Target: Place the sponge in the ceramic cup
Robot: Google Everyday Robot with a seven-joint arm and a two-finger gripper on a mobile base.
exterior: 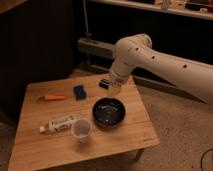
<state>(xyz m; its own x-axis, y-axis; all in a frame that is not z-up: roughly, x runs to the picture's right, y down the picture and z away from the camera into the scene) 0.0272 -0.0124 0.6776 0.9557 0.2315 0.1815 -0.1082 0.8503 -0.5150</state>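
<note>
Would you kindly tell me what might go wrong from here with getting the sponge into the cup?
The pincer hangs right of the sponge in the view.
The ceramic cup stands close to the black bowl and the white tube, so an off release could drop the sponge into the bowl.
The sponge looks about as wide as the cup and may lodge on its rim.
</note>
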